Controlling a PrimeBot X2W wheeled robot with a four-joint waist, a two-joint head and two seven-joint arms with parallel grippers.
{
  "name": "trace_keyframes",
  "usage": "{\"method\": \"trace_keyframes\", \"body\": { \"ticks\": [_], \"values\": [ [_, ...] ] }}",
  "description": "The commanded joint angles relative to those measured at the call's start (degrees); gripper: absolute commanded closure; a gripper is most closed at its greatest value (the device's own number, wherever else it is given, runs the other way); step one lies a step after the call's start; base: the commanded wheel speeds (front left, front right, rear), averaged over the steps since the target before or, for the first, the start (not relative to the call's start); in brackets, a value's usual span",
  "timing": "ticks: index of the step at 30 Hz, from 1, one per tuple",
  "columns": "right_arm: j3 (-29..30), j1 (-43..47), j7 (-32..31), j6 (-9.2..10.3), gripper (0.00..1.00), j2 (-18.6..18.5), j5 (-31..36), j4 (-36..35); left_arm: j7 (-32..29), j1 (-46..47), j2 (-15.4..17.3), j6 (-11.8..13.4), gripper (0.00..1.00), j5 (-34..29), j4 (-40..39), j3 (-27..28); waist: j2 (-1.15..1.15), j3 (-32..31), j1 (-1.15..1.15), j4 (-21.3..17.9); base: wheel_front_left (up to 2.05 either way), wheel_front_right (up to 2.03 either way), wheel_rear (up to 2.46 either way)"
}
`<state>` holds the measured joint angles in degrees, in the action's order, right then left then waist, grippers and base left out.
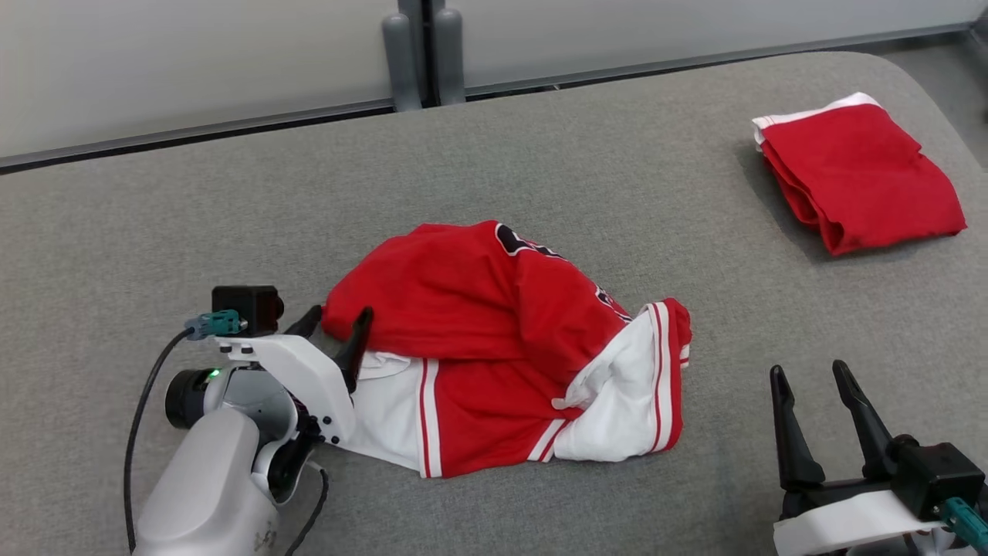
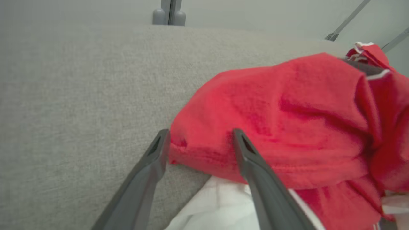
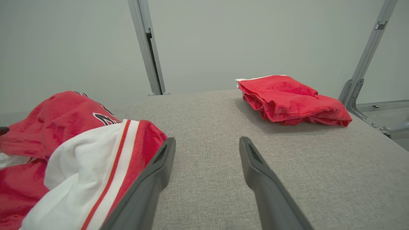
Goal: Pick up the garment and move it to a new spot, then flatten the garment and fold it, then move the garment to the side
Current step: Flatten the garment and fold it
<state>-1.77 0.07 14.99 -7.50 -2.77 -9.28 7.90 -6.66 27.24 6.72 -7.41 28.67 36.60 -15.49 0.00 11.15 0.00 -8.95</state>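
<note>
The garment [image 1: 502,340] is a crumpled red and white jersey with striped trim, lying mid-table. My left gripper [image 1: 337,318] stands open at its left edge, one finger on each side of a red fold. The left wrist view shows that red fold [image 2: 204,153] between the spread fingers [image 2: 150,166], with white cloth beneath. My right gripper [image 1: 806,374] is open at the lower right, clear of the cloth. In the right wrist view the garment [image 3: 73,153] lies left of the open right gripper [image 3: 207,143].
A folded red garment with white trim [image 1: 857,174] lies at the far right of the grey table [image 1: 231,201], also seen ahead in the right wrist view [image 3: 294,99]. A wall with grey posts [image 1: 421,50] runs behind the table.
</note>
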Motion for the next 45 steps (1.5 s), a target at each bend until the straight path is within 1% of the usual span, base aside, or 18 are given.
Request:
{"method": "trace_keyframes", "body": {
  "ticks": [1,2,3,7,12,16,17,20,23,25,28,29,30,31,34,38,41,45],
  "values": [
    [0.13,-0.88,0.28,0.01,0.00,-0.25,-0.33,-0.04,-1.15,1.03,0.55,-0.05,0.03,1.02,1.47,-1.23,0.00,1.80,0.00,-2.03,0.00,0.00,0.00],
    [0.17,-0.95,0.28,0.01,0.00,-0.26,-0.37,-0.02,-1.54,1.82,1.07,-0.06,0.43,1.82,2.09,-2.60,0.00,1.89,0.00,-2.20,0.00,0.00,0.00],
    [0.16,-1.03,0.28,0.01,0.00,-0.25,-0.46,0.01,-1.66,2.25,1.40,-0.06,1.00,3.27,2.49,-3.59,0.00,1.95,0.00,-2.31,0.00,0.00,0.00],
    [1.21,-0.70,0.28,0.01,0.00,-0.27,-0.91,0.14,-1.80,1.71,2.40,-0.07,1.00,8.55,1.70,-7.66,0.00,1.20,0.00,-1.57,0.00,0.00,0.00],
    [2.33,0.72,0.28,0.01,0.00,-0.28,-0.54,0.48,3.88,-1.24,4.21,-0.04,1.00,9.19,-3.38,-8.42,0.00,-1.11,0.00,0.93,0.00,0.00,0.00],
    [2.80,2.73,0.28,0.01,0.00,-0.30,0.03,0.79,3.99,-8.12,6.54,3.13,1.00,8.71,-14.65,-8.08,0.00,-3.86,0.00,3.81,0.00,0.00,0.00],
    [2.80,2.73,0.28,0.01,0.00,-0.30,0.03,0.79,3.99,-8.12,6.54,3.13,1.00,8.71,-14.65,-8.08,0.00,-3.86,0.00,3.81,0.00,0.00,0.00],
    [3.13,4.22,0.28,0.01,0.00,-0.26,0.19,0.91,1.81,-17.06,8.96,7.44,1.00,7.90,-26.39,-8.36,0.00,-5.75,0.00,6.16,0.00,0.00,0.00],
    [2.97,5.37,0.28,0.01,0.00,-0.28,0.22,1.14,0.01,-26.83,11.39,13.21,1.00,6.88,-37.27,-7.95,0.00,-6.91,0.00,8.30,0.00,0.00,0.00],
    [2.91,5.70,0.28,0.01,0.00,-0.29,0.30,1.06,-0.30,-33.06,11.03,15.76,1.00,7.87,-42.17,-8.04,0.00,-7.20,0.00,9.70,0.00,0.00,0.00],
    [2.68,6.05,0.28,0.01,0.00,-0.26,0.31,1.22,0.87,-39.48,10.32,17.93,1.00,8.23,-44.01,-8.61,0.00,-7.52,0.00,11.67,0.00,0.00,0.00],
    [2.54,6.15,0.28,0.01,0.00,-0.27,0.45,1.32,1.85,-40.77,8.85,18.12,0.94,9.41,-43.39,-8.59,0.00,-7.64,0.00,12.32,0.00,0.00,0.00],
    [2.28,6.25,0.28,0.01,0.00,-0.28,0.50,1.51,2.47,-41.67,8.74,18.03,0.66,8.82,-42.21,-9.19,0.00,-7.82,0.00,12.83,0.00,0.00,0.00],
    [2.05,6.27,0.28,0.01,0.00,-0.29,0.56,1.71,3.17,-42.21,8.87,18.26,0.00,8.03,-40.63,-9.42,0.00,-7.99,0.00,13.26,0.00,0.00,0.00],
    [1.61,5.87,0.28,0.01,0.00,-0.30,1.03,2.03,4.83,-43.20,7.59,19.74,0.00,7.91,-36.79,-9.16,0.00,-8.40,0.00,13.71,0.00,0.00,0.00],
    [1.63,5.70,0.28,0.01,0.00,-0.29,1.34,2.24,7.36,-44.63,8.40,23.37,0.00,7.21,-33.55,-5.85,0.00,-9.22,0.00,13.11,0.00,0.00,0.00],
    [1.74,6.50,0.28,0.01,0.00,-0.28,1.29,2.27,8.37,-44.98,9.65,24.73,0.00,7.32,-34.09,-3.59,0.00,-9.65,0.00,12.17,0.00,0.00,0.00],
    [1.69,7.14,0.28,0.01,0.00,-0.28,1.12,1.86,9.06,-41.47,10.92,22.75,0.00,6.50,-38.86,-3.70,0.00,-10.13,0.00,9.86,0.00,0.00,0.00]
  ]
}}
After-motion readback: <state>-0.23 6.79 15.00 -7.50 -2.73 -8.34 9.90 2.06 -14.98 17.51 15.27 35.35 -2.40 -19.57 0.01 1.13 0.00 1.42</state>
